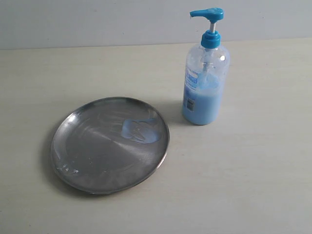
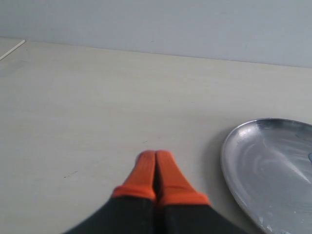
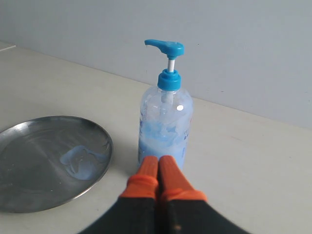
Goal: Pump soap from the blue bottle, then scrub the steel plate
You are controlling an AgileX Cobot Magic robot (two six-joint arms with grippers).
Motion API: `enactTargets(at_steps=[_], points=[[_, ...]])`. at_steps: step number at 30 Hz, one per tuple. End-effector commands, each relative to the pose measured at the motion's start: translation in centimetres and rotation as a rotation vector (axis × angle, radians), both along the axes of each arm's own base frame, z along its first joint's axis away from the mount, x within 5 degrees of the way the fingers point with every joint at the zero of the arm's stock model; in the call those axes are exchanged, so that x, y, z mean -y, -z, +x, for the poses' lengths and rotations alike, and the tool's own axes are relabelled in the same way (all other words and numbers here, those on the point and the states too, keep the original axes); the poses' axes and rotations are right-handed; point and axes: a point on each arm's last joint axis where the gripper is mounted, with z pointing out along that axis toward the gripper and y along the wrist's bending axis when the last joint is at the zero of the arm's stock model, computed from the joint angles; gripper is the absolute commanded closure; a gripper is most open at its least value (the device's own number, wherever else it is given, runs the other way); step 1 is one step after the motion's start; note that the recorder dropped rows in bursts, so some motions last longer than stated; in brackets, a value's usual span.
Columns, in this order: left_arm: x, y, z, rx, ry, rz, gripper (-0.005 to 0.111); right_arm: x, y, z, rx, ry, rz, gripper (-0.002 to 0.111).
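Observation:
The blue bottle (image 1: 205, 73) stands upright on the table, right of and behind the steel plate (image 1: 92, 156); its pump head points left. A pale blue soap smear (image 1: 139, 130) lies on the plate's right side. Neither gripper shows in the exterior view. In the left wrist view my left gripper (image 2: 155, 156) is shut and empty, its orange fingertips pressed together over bare table beside the steel plate (image 2: 253, 161). In the right wrist view my right gripper (image 3: 158, 161) is shut and empty, just short of the blue bottle (image 3: 165, 122), with the steel plate (image 3: 29, 190) and soap smear (image 3: 80, 161) to one side.
The pale wooden table (image 1: 243, 185) runs back to a grey wall (image 1: 97, 19). A table edge or seam (image 2: 12, 50) shows in the left wrist view.

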Motion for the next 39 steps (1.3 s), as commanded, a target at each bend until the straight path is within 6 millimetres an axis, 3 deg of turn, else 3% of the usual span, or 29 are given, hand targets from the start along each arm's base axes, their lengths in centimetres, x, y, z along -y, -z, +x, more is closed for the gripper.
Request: enactTargets(at_steps=[1,21,29,39], points=[[0.0,-0.1,0.0,0.01,-0.001,0.004,0.107,0.0,0.1,0.1,0.01,0.004,-0.003,0.108],[0.0,-0.1,0.0,0.01,-0.001,0.004,0.107,0.0,0.1,0.1,0.013,0.003,-0.002,0.108],[0.0,-0.1,0.0,0.01,-0.001,0.004,0.107,-0.1,2.6,0.2,0.009,0.009,0.017,0.108],[0.0,-0.1,0.0,0.01,-0.001,0.004,0.107,1.2,5.9,-0.1,0.006,0.171,0.03,0.108]])
